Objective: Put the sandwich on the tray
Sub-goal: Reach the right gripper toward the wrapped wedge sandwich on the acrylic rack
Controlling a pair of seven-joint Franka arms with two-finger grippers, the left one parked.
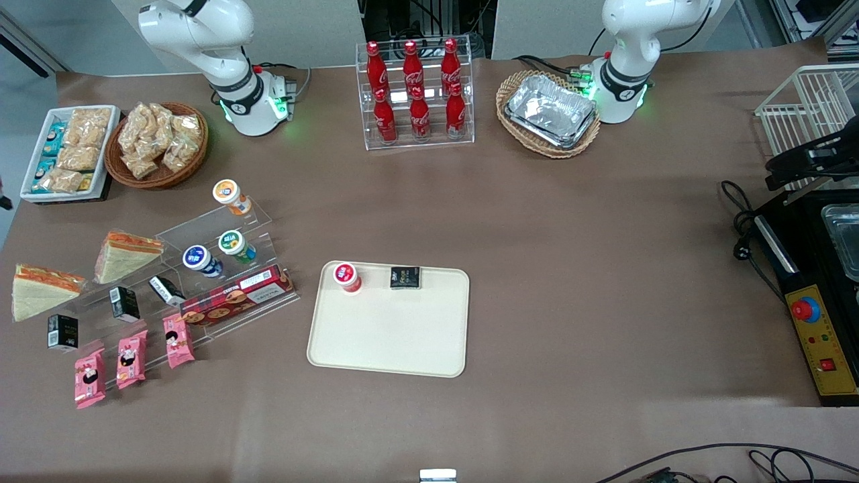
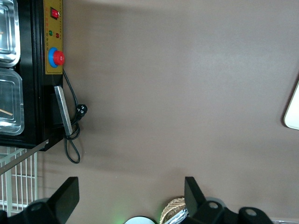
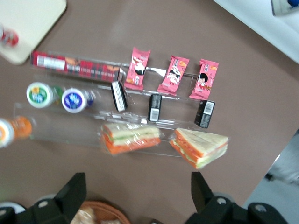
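The pincer (image 3: 135,196) hangs spread wide above the clear display stand (image 1: 221,268), gripping nothing, with two wrapped sandwiches directly below it. One sandwich (image 3: 131,137) lies far below its fingers; the other sandwich (image 3: 201,145) rests beside it. The tray (image 1: 389,335) sits mid-table, well apart.

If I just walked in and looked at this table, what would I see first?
Probably the six red cola bottles standing in a clear rack, and the big cream tray nearer the front camera, with a red-lidded cup and a small black packet on it. Toward the working arm's end, two triangle sandwiches sit on a clear stepped stand, and the open gripper hangs above them.
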